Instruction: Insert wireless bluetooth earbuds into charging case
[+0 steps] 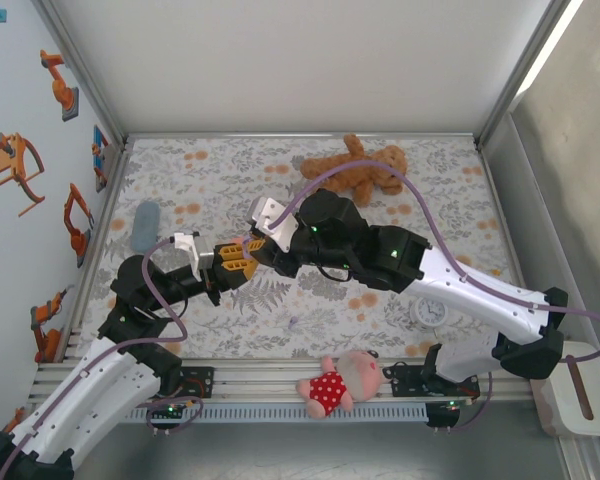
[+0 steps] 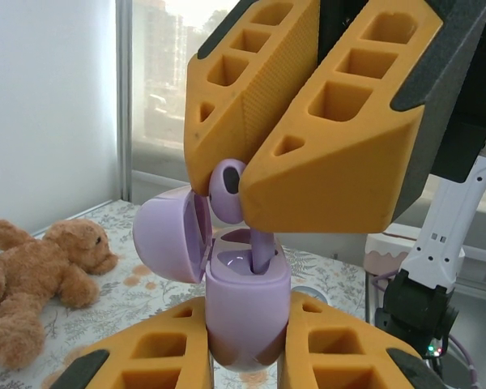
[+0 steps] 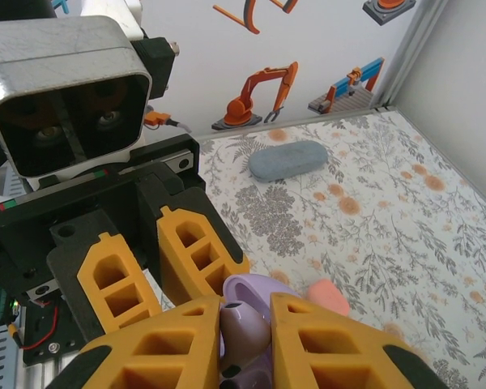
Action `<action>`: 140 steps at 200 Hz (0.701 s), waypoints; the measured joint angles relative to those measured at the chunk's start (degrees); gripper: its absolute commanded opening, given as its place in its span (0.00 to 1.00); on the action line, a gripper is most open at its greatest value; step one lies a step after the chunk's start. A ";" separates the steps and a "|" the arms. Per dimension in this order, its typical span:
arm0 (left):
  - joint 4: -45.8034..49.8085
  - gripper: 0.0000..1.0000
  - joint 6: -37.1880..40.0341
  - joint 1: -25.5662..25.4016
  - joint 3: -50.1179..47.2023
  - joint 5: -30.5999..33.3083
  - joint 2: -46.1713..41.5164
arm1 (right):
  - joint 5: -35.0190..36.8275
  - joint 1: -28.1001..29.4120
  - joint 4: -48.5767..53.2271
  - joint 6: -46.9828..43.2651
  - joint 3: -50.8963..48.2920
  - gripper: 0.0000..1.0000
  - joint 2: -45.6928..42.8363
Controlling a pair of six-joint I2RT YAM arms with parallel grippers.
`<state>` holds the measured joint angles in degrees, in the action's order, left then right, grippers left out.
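The left tool (image 2: 247, 350) is clenched on the lilac case (image 2: 247, 304), whose lid (image 2: 168, 239) is swung open and whose underside is in view between the fingers. The right tool (image 3: 245, 322) pinches a lilac earbud (image 2: 228, 188) just over the case, with its stem down in a socket (the rim hides how deep). From above, bud and case are too small to make out, and a coral lump (image 3: 328, 297) on the counter (image 3: 373, 219) sits half hidden behind a finger.

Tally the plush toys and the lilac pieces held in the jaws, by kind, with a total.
plush toys: 2 (brown teddy bear, pink doll)
lilac charging case, lid open: 1
lilac earbud: 1
total: 4
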<state>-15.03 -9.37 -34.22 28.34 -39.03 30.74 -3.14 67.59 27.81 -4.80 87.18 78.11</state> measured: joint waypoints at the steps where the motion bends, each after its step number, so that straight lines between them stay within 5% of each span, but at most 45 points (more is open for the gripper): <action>1: 0.00 0.01 0.00 0.00 0.00 0.00 0.00 | -0.07 0.00 0.00 0.00 0.00 0.20 0.00; 140: -0.04 0.01 0.02 -0.31 0.00 0.17 -0.09 | 1.03 0.15 1.73 1.36 1.84 0.43 0.09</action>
<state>-15.07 -9.34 -34.52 28.34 -38.85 30.65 -2.11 67.75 29.54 -3.44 89.01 78.19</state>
